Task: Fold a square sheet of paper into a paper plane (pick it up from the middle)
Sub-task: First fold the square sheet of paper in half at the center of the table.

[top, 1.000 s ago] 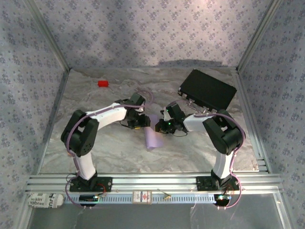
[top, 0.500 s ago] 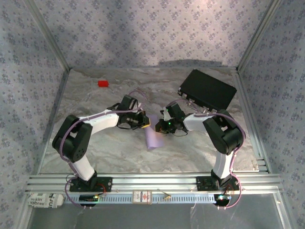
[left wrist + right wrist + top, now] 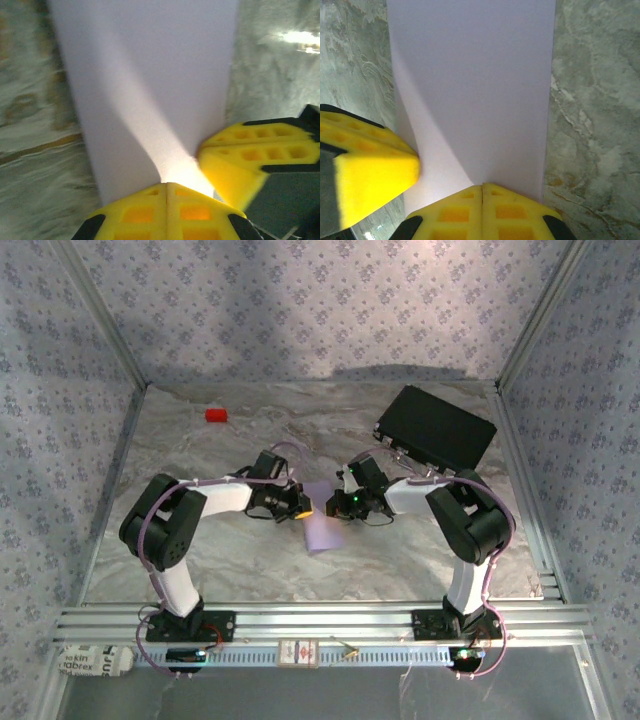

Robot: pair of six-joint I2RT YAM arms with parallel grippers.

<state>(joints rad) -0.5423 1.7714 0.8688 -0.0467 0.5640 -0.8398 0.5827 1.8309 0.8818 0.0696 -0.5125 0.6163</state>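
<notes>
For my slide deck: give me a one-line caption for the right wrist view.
Right gripper shut on the lilac paper, seen against the marbled table.

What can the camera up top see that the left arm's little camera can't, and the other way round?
From above: the small red block at the back left, the black case at the back right, and the whole left arm and right arm bending towards the middle. From the left wrist, up close: the left pincer, yellow fingers pressed shut on the lilac paper's edge, the sheet lying before them. Both: the paper, the marble table, and the right pincer close beside the left one.
</notes>
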